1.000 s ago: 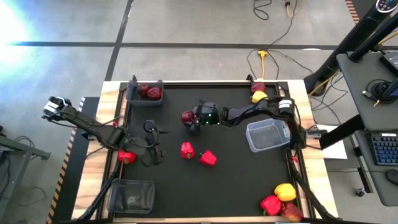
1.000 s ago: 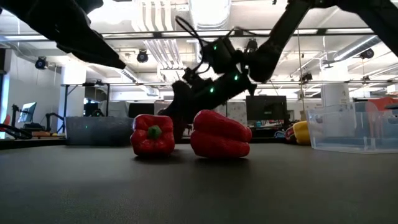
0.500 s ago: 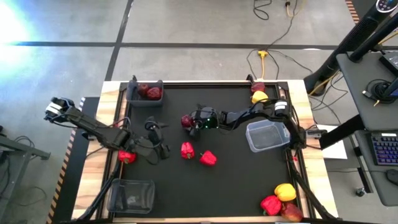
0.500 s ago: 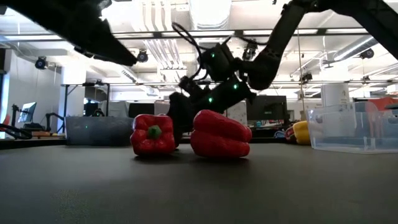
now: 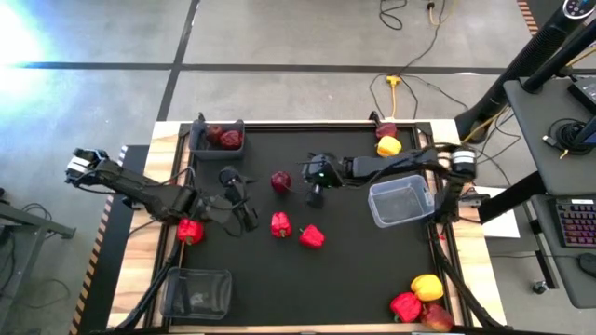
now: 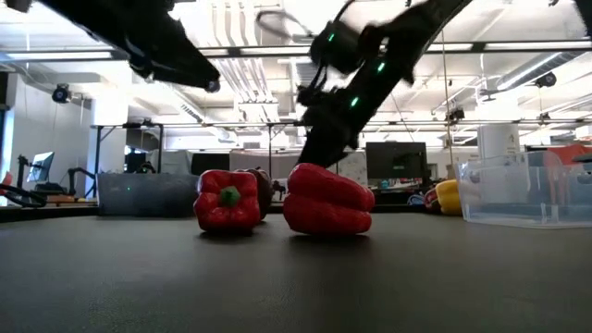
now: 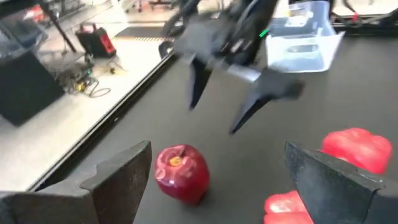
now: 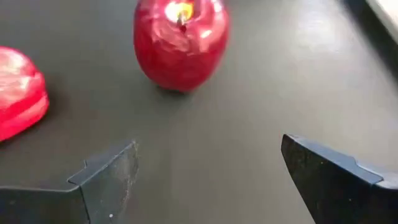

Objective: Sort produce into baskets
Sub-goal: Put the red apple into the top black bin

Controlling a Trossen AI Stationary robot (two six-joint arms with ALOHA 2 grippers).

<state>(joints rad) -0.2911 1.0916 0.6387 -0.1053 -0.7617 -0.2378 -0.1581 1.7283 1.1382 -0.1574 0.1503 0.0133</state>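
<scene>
Apple (image 5: 280, 180) sits upright on the tabletop (image 5: 354, 270), stem up, between the spread left hand (image 5: 244, 209) and the spread, empty right hand (image 5: 315, 194).

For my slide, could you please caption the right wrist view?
Open right gripper hovering in front of a maroon apple, red pepper alongside.

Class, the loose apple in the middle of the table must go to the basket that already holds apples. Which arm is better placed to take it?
Probably left. The left gripper is open, faces the apple, and sits nearer the basket. The right gripper, also open, is on the apple's far side from that basket.
</scene>
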